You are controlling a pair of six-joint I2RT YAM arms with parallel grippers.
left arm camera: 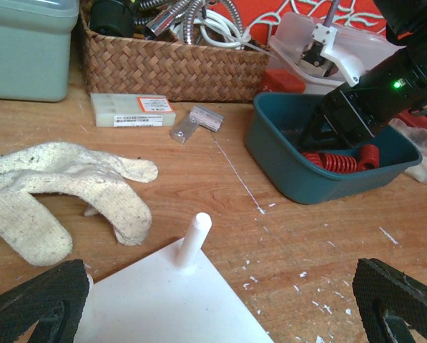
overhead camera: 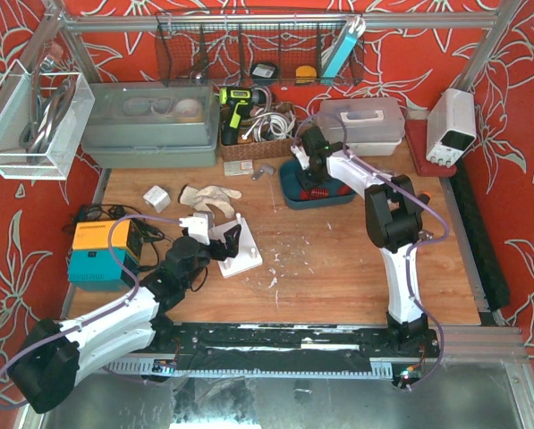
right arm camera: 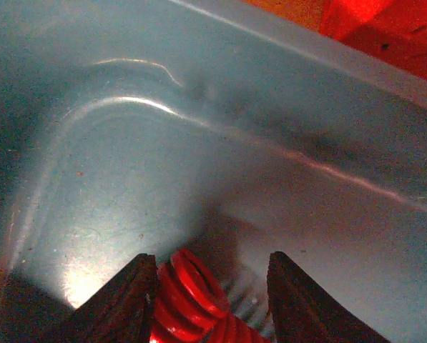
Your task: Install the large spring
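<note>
A teal bin (overhead camera: 289,189) at the back centre holds several red springs (left arm camera: 336,161). My right gripper (overhead camera: 312,179) reaches down into it. In the right wrist view its jaws (right arm camera: 212,286) are open around one red spring (right arm camera: 192,293), which touches the left finger (right arm camera: 124,304) and stands apart from the right finger (right arm camera: 306,304). The bin wall (right arm camera: 199,143) fills that view. My left gripper (overhead camera: 228,244) is open and empty, well above a white base plate (left arm camera: 163,300) with an upright white peg (left arm camera: 194,236). The peg is bare.
A white work glove (left arm camera: 48,186) lies left of the plate. A wicker basket (left arm camera: 170,64), a small labelled box (left arm camera: 131,111) and a metal part (left arm camera: 195,121) sit behind. An orange and teal device (overhead camera: 101,255) stands at the left; a power supply (overhead camera: 450,125) stands at the back right.
</note>
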